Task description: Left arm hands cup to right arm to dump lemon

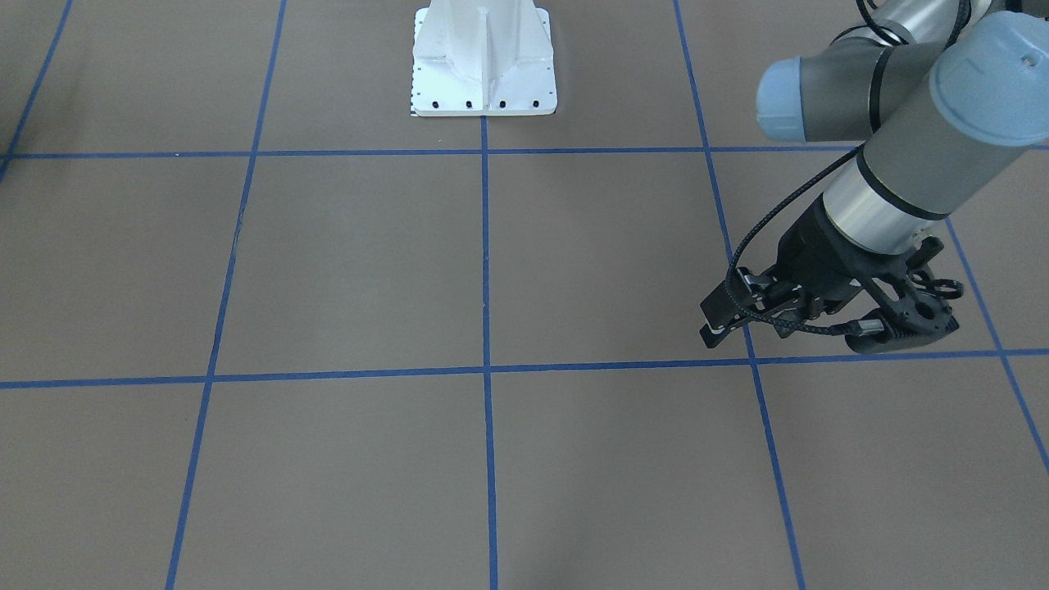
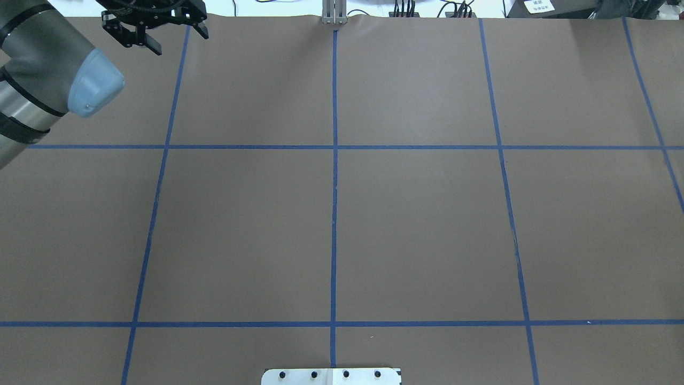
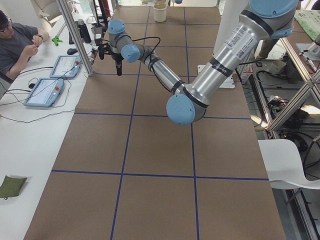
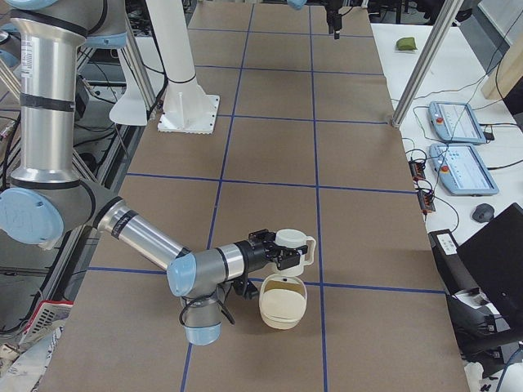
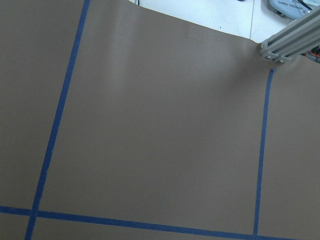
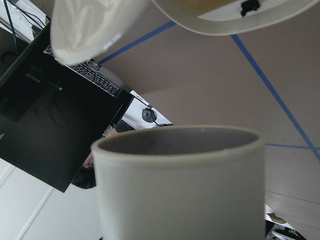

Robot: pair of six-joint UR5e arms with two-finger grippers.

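Exterior right | cup [image 4: 296,245] at right gripper [image 4: 274,254] tip, bowl [image 4: 282,304] just below; grip cannot tell | left gripper [image 2: 179,43] spread, empty | cup likely light, stiff, slick, breakable: pinch wall, avoid handle

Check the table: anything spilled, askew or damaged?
Nothing stands out. The cup is at the right gripper, close to a cream bowl, with no spill visible on the brown table. The left gripper is open and empty.
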